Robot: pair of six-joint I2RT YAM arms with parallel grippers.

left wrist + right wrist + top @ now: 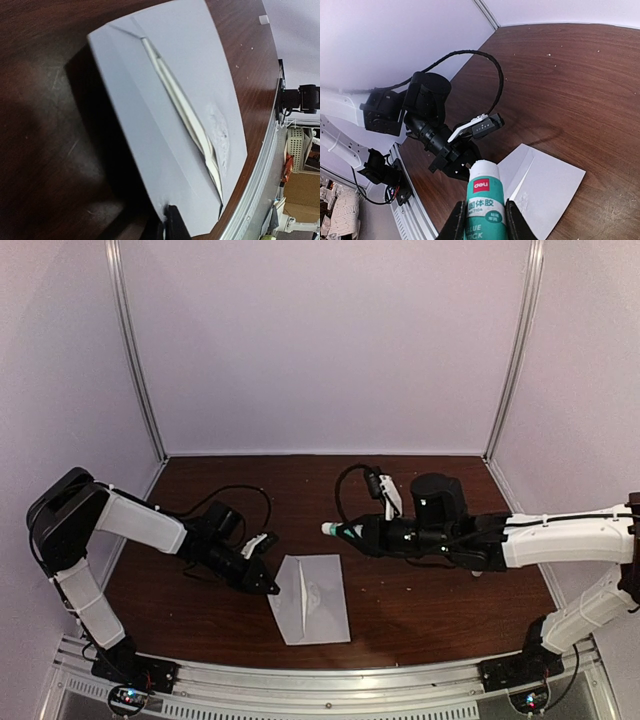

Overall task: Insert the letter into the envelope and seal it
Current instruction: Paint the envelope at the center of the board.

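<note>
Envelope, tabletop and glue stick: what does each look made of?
The envelope looks like thin matte paper, pale grey: crisp creases, lifted flap edge. The tabletop: dark wood or wood-look laminate, semi-gloss, streaky grain, soft reflections. The glue stick: smooth plastic tube, apparently, white top, green printed label.

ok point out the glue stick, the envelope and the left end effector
glue stick (483, 197): right wrist view, on its green and white label
envelope (325, 615): top view, on its flat lower right face
left end effector (270, 587): top view, at its fingertips
</note>
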